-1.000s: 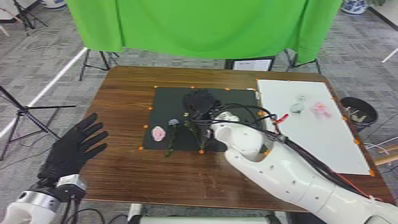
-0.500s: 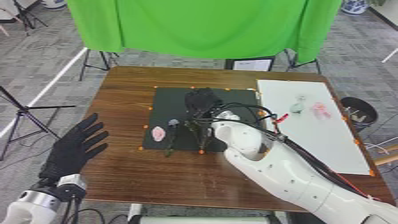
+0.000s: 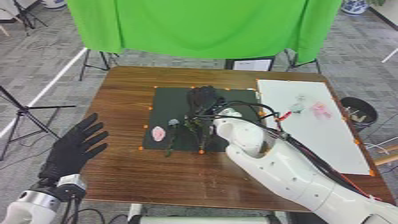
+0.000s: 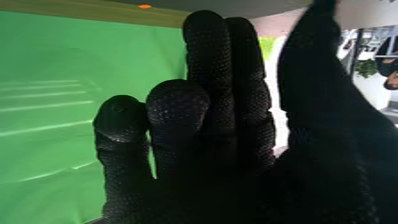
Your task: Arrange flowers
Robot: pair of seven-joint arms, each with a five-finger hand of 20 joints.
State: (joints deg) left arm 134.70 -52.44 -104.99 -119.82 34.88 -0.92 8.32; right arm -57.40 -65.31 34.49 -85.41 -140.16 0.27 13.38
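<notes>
Dark square mat (image 3: 169, 104): judge spacing across it before setting a bloom.
Black-gloved right hand (image 3: 204, 96): over the mat's 12 o'clock side, fingers nearly closed, holding a flower by its stem; you'd best pinch stems gently.
Blue-grey, green-stemmed flower (image 3: 173, 122): apart, at those fingers' 7 o'clock.
Pink oval bloom (image 3: 158, 133): farther, 7 o'clock; avoid brushing it.

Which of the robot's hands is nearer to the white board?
Right. The right hand is over the dark mat, left of the white board; the left hand is farther off, at the left edge of the table.
</notes>
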